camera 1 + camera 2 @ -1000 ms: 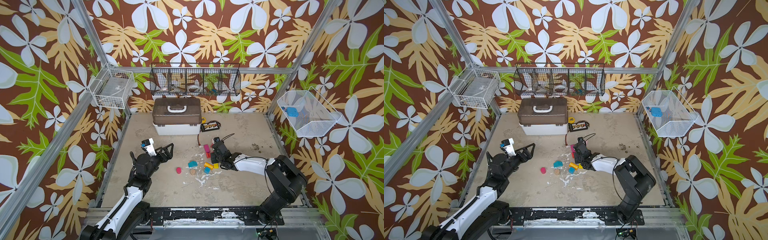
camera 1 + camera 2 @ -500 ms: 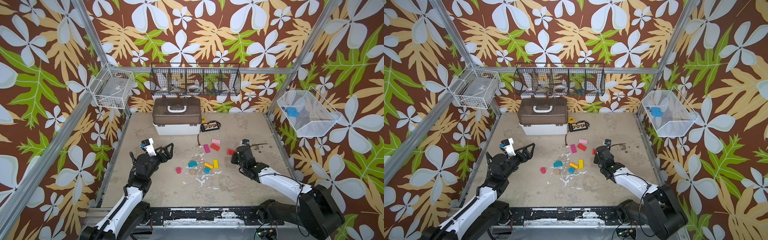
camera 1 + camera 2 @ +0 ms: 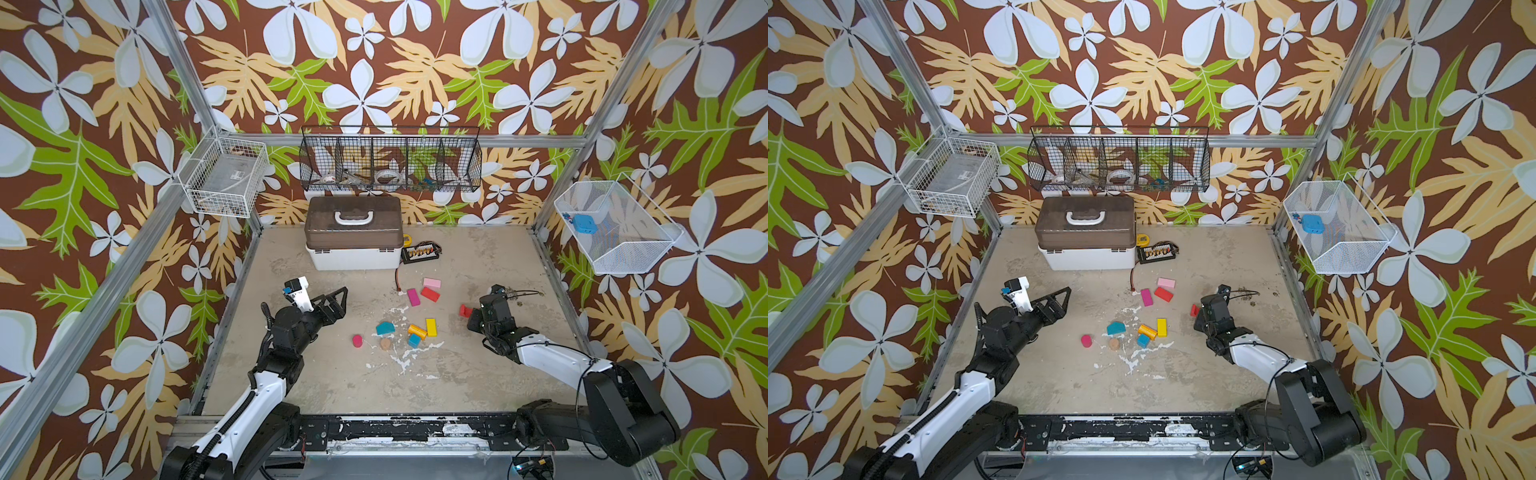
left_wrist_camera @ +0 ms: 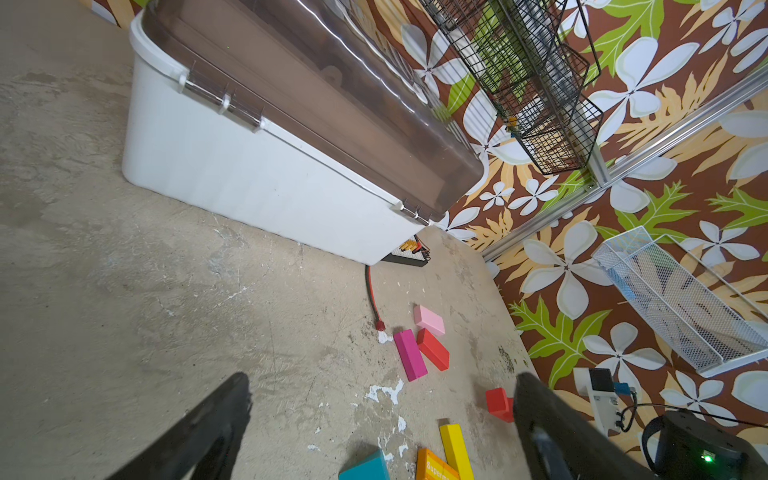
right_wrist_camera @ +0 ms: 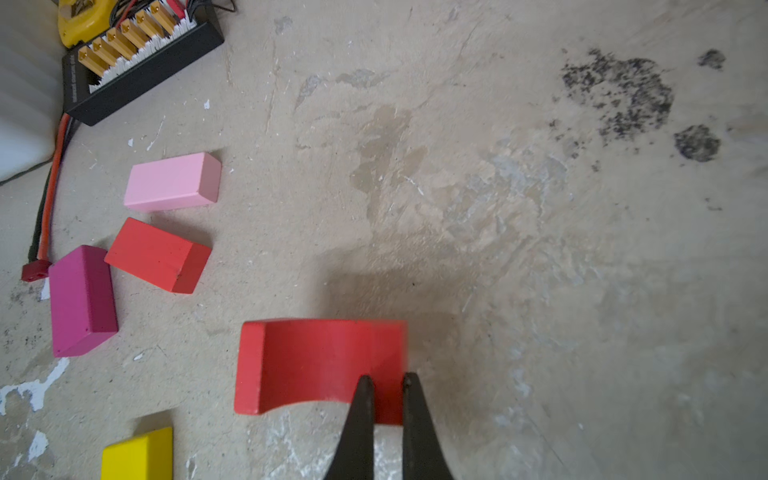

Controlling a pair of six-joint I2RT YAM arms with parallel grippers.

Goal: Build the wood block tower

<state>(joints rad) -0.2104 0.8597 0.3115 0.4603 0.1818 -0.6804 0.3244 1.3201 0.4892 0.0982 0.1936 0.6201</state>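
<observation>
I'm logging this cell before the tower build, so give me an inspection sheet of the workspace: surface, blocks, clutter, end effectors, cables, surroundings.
Surface: tabletop scuffed, with white paint flecks and dark stains.
Job's things: nothing stacked; pink bar, magenta bar and red bar grouped; teal roof piece, orange cylinder, yellow bar, blue cube, tan cylinder and crimson cylinder loose at centre.
Clutter: toolbox, lid shut; electronic board beside it.
End effectors: left end effector open, empty; right end effector shut on red arch.
Cables: red-black lead runs from the board, plug near the magenta bar.
Surroundings: black wire rack, white wire basket, white mesh basket, floral walls.
</observation>
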